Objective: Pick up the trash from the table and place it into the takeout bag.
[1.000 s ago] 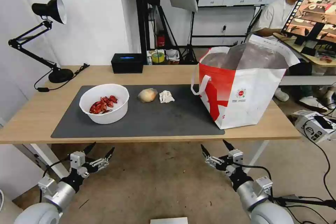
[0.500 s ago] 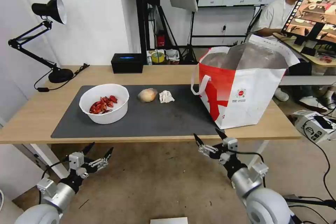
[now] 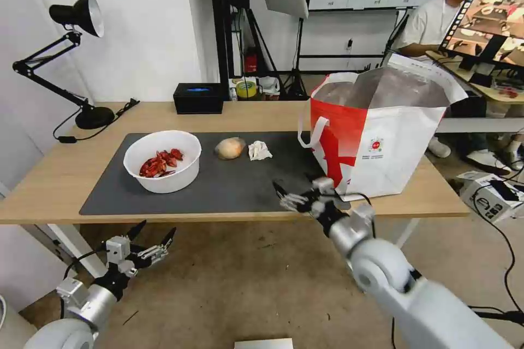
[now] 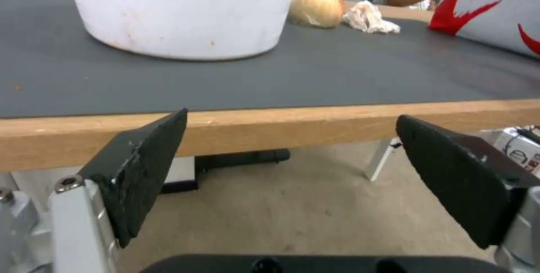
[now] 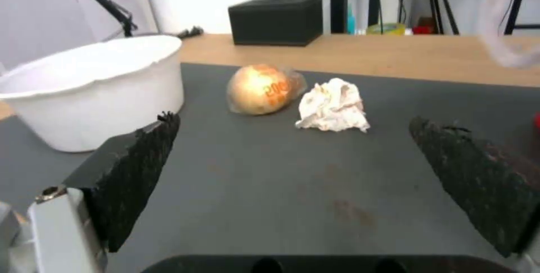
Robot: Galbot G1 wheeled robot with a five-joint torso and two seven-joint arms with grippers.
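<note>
On the table's (image 3: pixel 54 185) dark grey mat (image 3: pixel 229 188) the trash lies in a row: a white bowl of red shells (image 3: pixel 162 161), a tan bun (image 3: pixel 229 148) and a crumpled white napkin (image 3: pixel 259 150). The red-and-white takeout bag (image 3: pixel 382 136) stands open at the mat's right end. My right gripper (image 3: pixel 297 191) hovers open over the mat's front right area, just left of the bag. In the right wrist view that gripper (image 5: pixel 293 119) faces the napkin (image 5: pixel 333 106) and bun (image 5: pixel 261 89), some way short of them. My left gripper (image 3: pixel 153 232) hangs open below the table's front edge.
A black desk lamp (image 3: pixel 71 60) stands at the table's back left and a black box (image 3: pixel 198 98) at the back centre. Behind the bag sit a second desk and a monitor (image 3: pixel 491 16). A small carton (image 3: pixel 491 196) and cables lie on the floor at right.
My right arm has risen from below the table's front edge and reached forward and left over the mat. The left arm and the trash have stayed put.
</note>
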